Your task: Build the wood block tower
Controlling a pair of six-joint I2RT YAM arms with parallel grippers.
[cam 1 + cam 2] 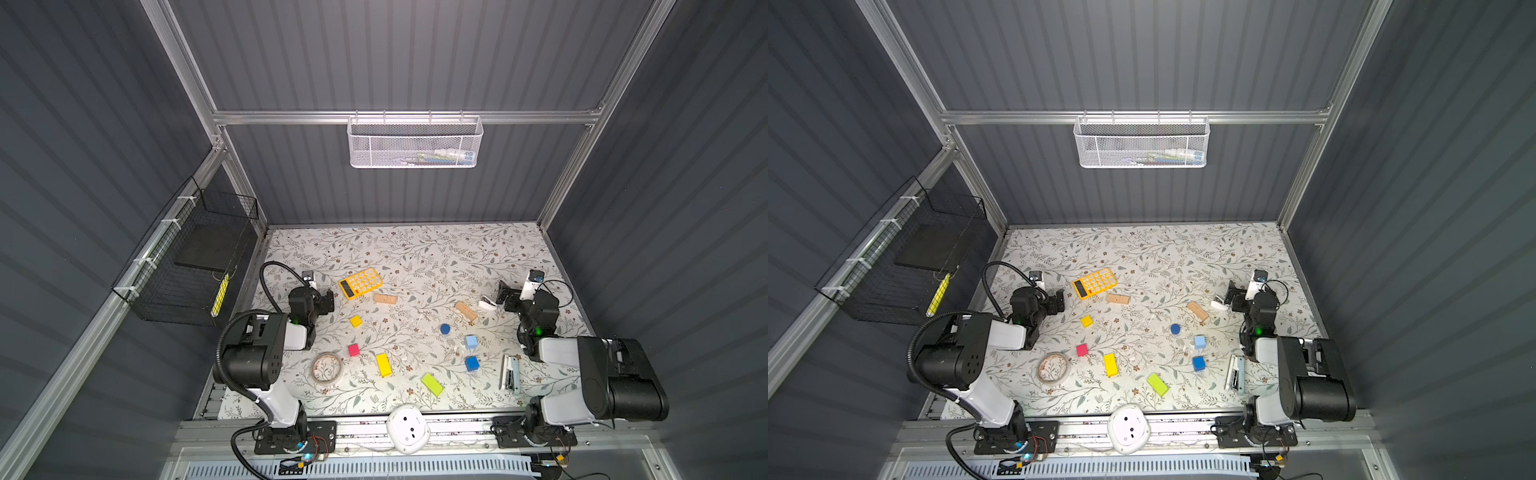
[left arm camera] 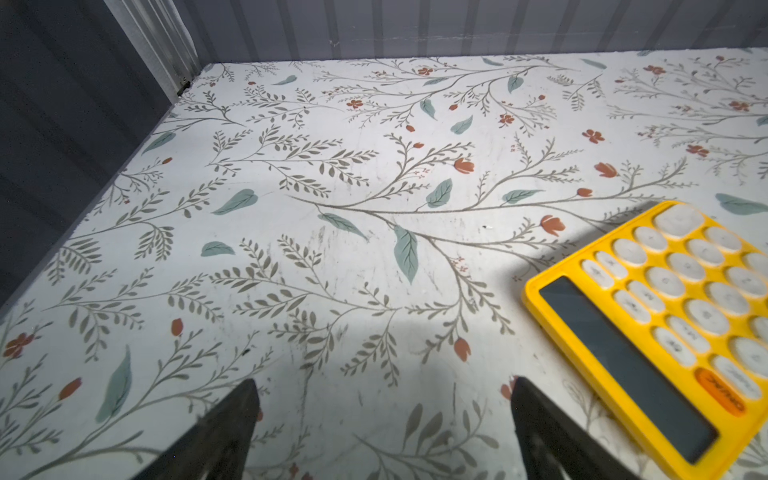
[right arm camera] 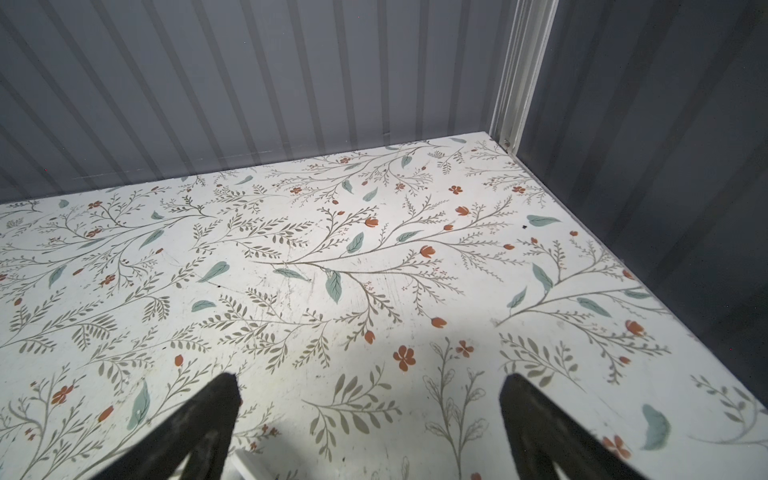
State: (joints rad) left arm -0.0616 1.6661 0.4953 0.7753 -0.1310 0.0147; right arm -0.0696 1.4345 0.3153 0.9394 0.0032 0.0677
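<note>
Tan bar (image 1: pixel 385 298) lies flat at three o'clock of my left fingers (image 2: pixel 224 432), just beside the calculator (image 1: pixel 360 283); nothing is stacked yet. Left and right fingers (image 3: pixel 199 428) are spread, empty. I would pinch its long sides, centred.

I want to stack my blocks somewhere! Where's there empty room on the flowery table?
The far strip of the table between the calculator and the back wall is bare. A smaller free patch sits in the middle, bordered by the yellow cube, tan bar, blue cylinder and yellow bar. It is crowded on the right: light-blue cube, blue cube, stapler.
</note>
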